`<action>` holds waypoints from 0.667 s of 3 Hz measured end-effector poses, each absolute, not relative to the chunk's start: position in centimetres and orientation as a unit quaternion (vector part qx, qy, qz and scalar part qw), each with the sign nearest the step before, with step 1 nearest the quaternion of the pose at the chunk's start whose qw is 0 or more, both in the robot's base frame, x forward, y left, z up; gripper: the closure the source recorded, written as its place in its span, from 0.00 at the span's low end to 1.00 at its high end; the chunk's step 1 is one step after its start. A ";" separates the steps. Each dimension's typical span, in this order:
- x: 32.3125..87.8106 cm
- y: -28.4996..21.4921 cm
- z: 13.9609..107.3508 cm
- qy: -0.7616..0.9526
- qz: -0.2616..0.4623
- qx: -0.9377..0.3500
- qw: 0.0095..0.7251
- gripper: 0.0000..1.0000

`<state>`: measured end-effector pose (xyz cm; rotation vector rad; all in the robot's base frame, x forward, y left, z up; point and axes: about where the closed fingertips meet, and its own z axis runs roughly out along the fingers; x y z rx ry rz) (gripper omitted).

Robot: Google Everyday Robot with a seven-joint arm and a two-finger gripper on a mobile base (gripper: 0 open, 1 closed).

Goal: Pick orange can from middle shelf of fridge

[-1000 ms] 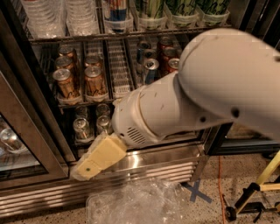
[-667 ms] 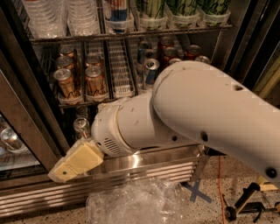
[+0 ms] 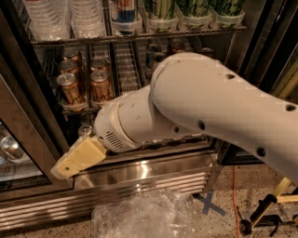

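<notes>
Several orange cans (image 3: 71, 89) stand in the two left lanes of the middle shelf (image 3: 125, 69), a wire rack inside the open fridge (image 3: 139, 174). A second lane of orange cans (image 3: 100, 85) is beside them. Blue-and-silver cans (image 3: 151, 52) and a red can (image 3: 176, 45) show further right, partly behind my big white arm (image 3: 209, 102). My gripper (image 3: 77, 160) is the cream tip at the lower left, below the middle shelf and in front of the fridge's steel sill, apart from the cans and holding nothing I can see.
The top rack holds clear bottles (image 3: 46, 18) and tall green cans (image 3: 195, 9). A small silver can (image 3: 85, 131) sits on the lower rack. The glass door (image 3: 18, 139) at left is shut. A clear plastic bag (image 3: 149, 216) and blue tape cross (image 3: 209, 204) lie on the floor.
My arm has swung left and toward the camera, covering more of the right side of the middle shelf. The gripper moved left and slightly down, then held low by the sill.
</notes>
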<state>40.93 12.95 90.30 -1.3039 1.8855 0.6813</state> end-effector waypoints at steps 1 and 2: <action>43.3 13.2 88.1 0.755 0.275 -0.470 0.366 0.00; 45.2 13.9 85.7 0.775 0.302 -0.395 0.389 0.00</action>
